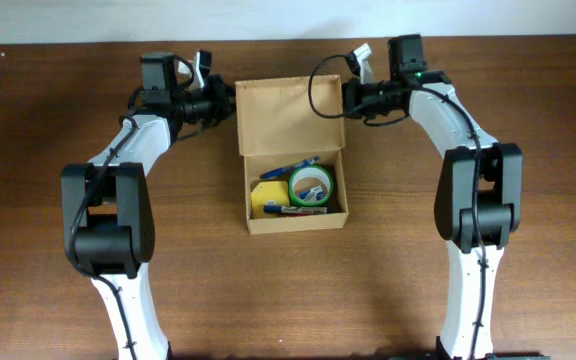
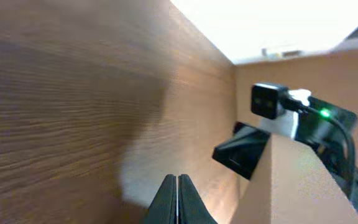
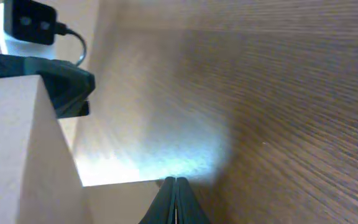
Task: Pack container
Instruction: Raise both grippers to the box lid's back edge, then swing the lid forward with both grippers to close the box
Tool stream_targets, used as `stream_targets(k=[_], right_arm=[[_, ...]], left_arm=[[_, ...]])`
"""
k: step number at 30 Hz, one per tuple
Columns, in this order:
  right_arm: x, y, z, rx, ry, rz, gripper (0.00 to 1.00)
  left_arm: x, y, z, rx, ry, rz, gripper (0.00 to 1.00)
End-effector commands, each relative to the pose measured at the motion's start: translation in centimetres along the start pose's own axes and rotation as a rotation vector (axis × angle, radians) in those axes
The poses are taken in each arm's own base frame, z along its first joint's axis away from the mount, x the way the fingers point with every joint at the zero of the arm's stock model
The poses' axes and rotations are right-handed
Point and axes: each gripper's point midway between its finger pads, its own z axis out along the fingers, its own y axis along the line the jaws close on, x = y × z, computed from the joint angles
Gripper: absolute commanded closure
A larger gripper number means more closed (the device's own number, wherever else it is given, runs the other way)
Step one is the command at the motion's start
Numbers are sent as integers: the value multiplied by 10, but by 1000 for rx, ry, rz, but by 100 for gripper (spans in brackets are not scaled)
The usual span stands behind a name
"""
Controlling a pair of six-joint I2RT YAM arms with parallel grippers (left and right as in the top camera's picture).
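The tan cardboard container [image 1: 296, 223] stands open at the table's middle, its flap lid [image 1: 288, 115] raised at the back. Inside lie a green tape roll [image 1: 313, 183], a blue pen [image 1: 293, 169], a yellow item [image 1: 265, 195] and a marker [image 1: 304, 210]. My left gripper [image 1: 230, 103] is shut and empty at the lid's left edge. Its wrist view shows its tips [image 2: 177, 186] beside the flap [image 2: 284, 186]. My right gripper [image 1: 348, 100] is shut and empty at the lid's right edge. Its wrist view shows its tips [image 3: 174, 186] against the flap [image 3: 23, 155].
The brown wooden table [image 1: 488, 300] lies around the box. A pale wall strip [image 1: 288, 18] runs along the far edge. Each wrist view shows the other arm's camera beyond the flap: right arm [image 2: 272, 102], left arm [image 3: 33, 25].
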Motion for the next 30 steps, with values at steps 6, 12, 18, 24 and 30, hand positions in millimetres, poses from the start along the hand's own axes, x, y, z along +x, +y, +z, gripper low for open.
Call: stream_targets(k=[6, 12, 18, 24, 30], right_arm=[[-24, 68, -47, -89, -50, -197, 96], [16, 88, -67, -21, 64, -282, 96], [70, 75, -73, 199, 283, -248, 96], [98, 74, -71, 284, 404, -215, 96], [92, 118, -104, 323, 333, -304, 96]], left_arm=[[7, -52, -12, 132, 52, 154, 98], [24, -111, -32, 140, 59, 347, 98], [69, -93, -32, -156, 135, 354, 98], [112, -81, -41, -389, 227, 341, 98], [126, -111, -67, -524, 175, 446, 98]])
